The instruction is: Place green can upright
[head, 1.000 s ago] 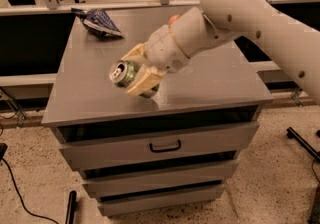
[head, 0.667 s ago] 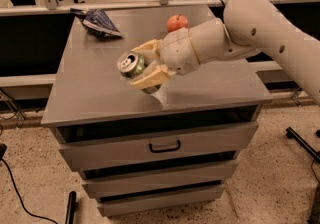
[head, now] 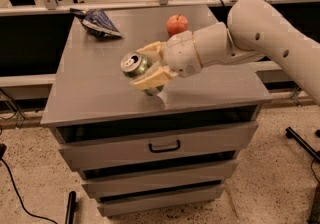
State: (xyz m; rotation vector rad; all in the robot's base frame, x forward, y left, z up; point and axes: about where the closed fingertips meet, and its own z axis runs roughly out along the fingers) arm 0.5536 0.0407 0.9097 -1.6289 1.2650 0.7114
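The green can (head: 137, 66) is tilted, its silver top with pull-tab facing up and to the left. My gripper (head: 149, 66) is shut on the green can, one cream finger (head: 150, 78) in front of it and one behind. It holds the can just above the grey cabinet top (head: 95, 93), near the front middle. The can's lower end is close to the surface; I cannot tell if it touches. My white arm comes in from the right.
A red apple (head: 177, 24) stands at the back, right of centre. A dark blue crumpled bag (head: 97, 22) lies at the back left corner. The cabinet has drawers below; its front edge is near the can. Office chairs and rails stand behind.
My gripper with the can has moved right and turned, so the can's top now points more upward. The apple has come into view behind my arm.
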